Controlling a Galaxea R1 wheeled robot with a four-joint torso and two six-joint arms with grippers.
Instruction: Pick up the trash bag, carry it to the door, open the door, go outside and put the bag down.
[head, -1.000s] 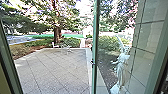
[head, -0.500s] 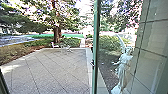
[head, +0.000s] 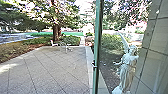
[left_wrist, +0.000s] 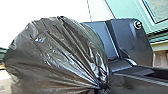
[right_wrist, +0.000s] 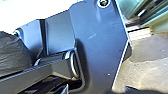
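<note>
Plainly, black plastic trash bag (left_wrist: 50, 55): full and rounded, its creases running together into a tightly gathered neck (left_wrist: 98, 86), close in front of the left wrist camera
Left gripper: near that gathered neck; how far open it was, and whether it had hold of the bag, could not be told
Right gripper: how far open it was, or what it held, could not be told either; the right wrist view caught part of the bag's dark, wrinkled side near the robot's jointed bar (right_wrist: 53, 71)
Robot's dark plate (right_wrist: 100, 50): beside the bar, with the bag partly in front of it in the left wrist view
Green-framed glass door (head: 98, 50): its upright edge stood ahead of the robot, with a small piece of hardware (head: 94, 64) on it
Patio (head: 57, 67): paved in slabs with dark joints, spreading ahead and to the left of that edge
White outdoor chair (head: 53, 43): near the far side of the paving, small furniture just beside it
Statue (head: 128, 66): white, winged and robed, upright to the right of the door edge, near a tiled wall (head: 156, 60)
Tree (head: 56, 32): thick-trunked, beyond the patio among low shrubs (head: 71, 40)
</note>
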